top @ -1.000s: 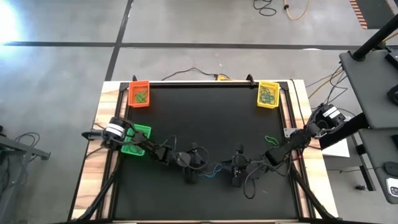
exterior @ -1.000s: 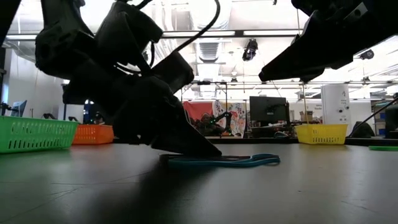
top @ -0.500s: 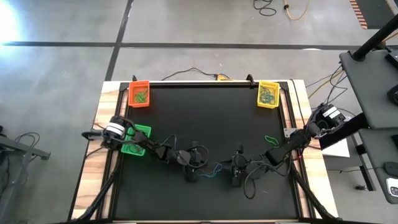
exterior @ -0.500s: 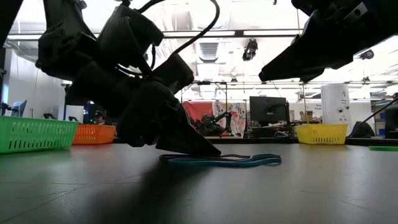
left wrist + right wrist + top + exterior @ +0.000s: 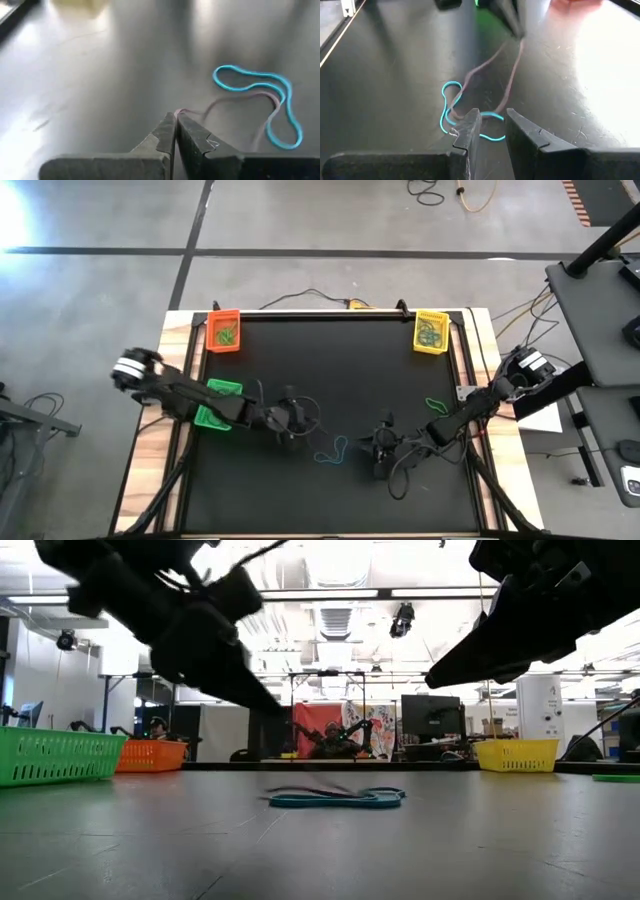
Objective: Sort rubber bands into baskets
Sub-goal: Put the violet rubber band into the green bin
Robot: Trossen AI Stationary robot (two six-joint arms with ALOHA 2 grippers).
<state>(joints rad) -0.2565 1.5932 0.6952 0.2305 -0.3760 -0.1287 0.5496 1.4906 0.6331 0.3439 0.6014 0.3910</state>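
Overhead and table-level views of a sorting task partly complete. The orange basket [image 5: 224, 331] and the yellow basket [image 5: 431, 331] sit at the far corners of the black table [image 5: 330, 370]; each holds several rubber bands. The green basket [image 5: 216, 404] lies at the table's left edge, partly covered by the left arm (its contents cannot be told). Still unsorted: a blue rubber band [image 5: 331, 450] lying loose on the table between the two grippers, and a green rubber band [image 5: 436, 404] near the right edge. The left gripper [image 5: 293, 423] hangs above the table just left of the blue band, fingers pressed together; its wrist view shows a thin pale strand [image 5: 227, 101] running from the fingertips toward the band, possibly a pinched band blurred by stretch, though this cannot be confirmed. The right gripper [image 5: 380, 450] hangs above the table just right of the blue band, jaws slightly apart with nothing between them.
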